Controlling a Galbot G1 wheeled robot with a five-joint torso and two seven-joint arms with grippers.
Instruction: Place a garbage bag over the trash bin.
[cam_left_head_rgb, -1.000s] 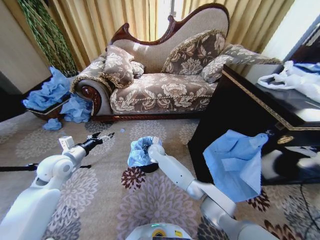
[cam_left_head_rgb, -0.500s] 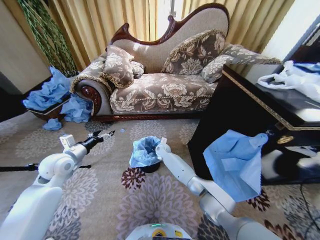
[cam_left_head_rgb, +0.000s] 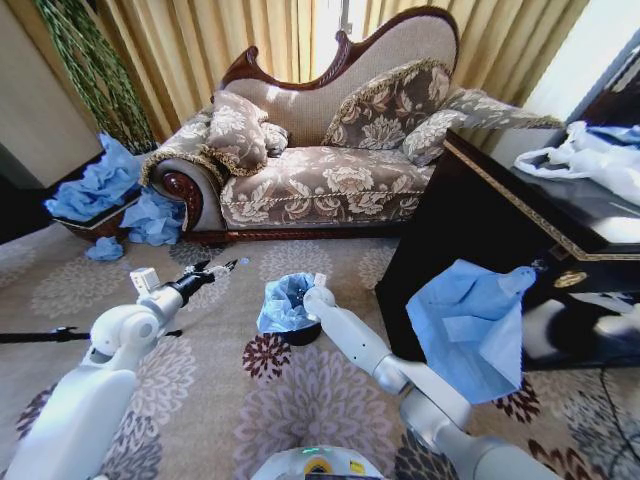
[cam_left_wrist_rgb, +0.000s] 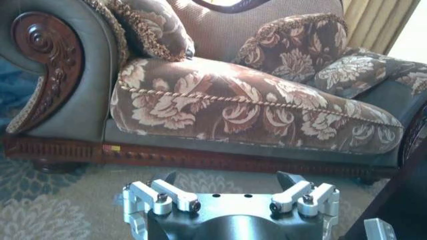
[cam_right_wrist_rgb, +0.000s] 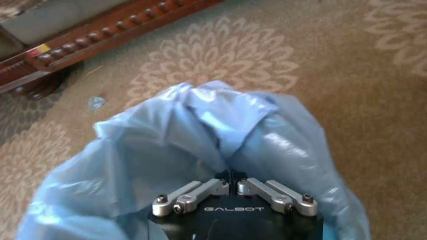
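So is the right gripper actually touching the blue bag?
Touching. In the right wrist view the right gripper has its fingers shut together, pinching a fold of the bag, with plastic bunched on both sides of them.

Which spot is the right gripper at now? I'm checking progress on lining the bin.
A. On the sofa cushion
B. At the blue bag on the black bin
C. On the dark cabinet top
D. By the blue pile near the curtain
B: the right gripper is at the garbage bag draped over the trash bin on the carpet.
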